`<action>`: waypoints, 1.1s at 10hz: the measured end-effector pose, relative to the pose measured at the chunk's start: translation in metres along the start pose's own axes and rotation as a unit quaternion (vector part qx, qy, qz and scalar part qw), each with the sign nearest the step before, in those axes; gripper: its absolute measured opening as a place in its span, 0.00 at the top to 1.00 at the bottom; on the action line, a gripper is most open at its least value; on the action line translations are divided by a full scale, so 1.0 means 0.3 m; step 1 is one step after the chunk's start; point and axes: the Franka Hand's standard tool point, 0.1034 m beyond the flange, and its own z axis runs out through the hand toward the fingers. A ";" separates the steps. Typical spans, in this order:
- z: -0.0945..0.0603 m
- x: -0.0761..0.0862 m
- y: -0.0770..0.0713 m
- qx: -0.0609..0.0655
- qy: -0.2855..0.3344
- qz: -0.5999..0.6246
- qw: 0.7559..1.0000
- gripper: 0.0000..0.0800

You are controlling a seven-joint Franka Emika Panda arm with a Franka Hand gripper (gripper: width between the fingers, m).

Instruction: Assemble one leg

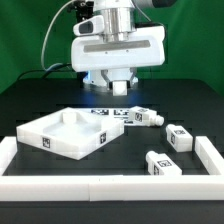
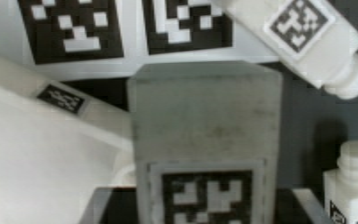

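Note:
My gripper [image 1: 118,88] hangs above the back of the table, shut on one leg [image 2: 201,130], a white block with a square tag near the jaws. In the wrist view the gripper [image 2: 202,204] has its dark fingers [image 2: 119,206] tight on both sides of that leg. The large white square tabletop [image 1: 68,134] lies at the exterior view's left and also shows in the wrist view [image 2: 30,115]. Three more legs lie on the table: one [image 1: 141,117] beside the tabletop, one [image 1: 181,137] further right, one [image 1: 162,162] near the front.
The marker board [image 2: 131,30] lies flat under the gripper, behind the tabletop. A low white wall [image 1: 100,186] borders the work area at the front and on both sides. A second leg [image 2: 311,40] lies by the marker board.

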 end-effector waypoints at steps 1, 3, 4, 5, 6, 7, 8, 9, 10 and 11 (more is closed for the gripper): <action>-0.003 0.011 -0.002 0.001 0.003 0.000 1.000 0.64; -0.009 0.027 -0.025 -0.004 0.017 -0.029 0.999 0.64; -0.009 0.039 -0.064 -0.008 0.032 -0.048 0.998 0.64; -0.003 0.050 -0.104 -0.008 0.039 -0.063 0.997 0.64; 0.004 0.068 -0.158 -0.006 0.048 -0.071 0.996 0.64; 0.031 0.065 -0.214 -0.004 0.052 -0.067 0.996 0.64; 0.075 0.047 -0.274 0.002 0.043 -0.028 0.999 0.64; 0.114 0.039 -0.351 0.012 0.031 0.002 0.999 0.64; 0.097 0.058 -0.445 0.026 0.033 0.022 0.999 0.64; 0.094 0.072 -0.485 0.030 0.046 0.031 0.998 0.64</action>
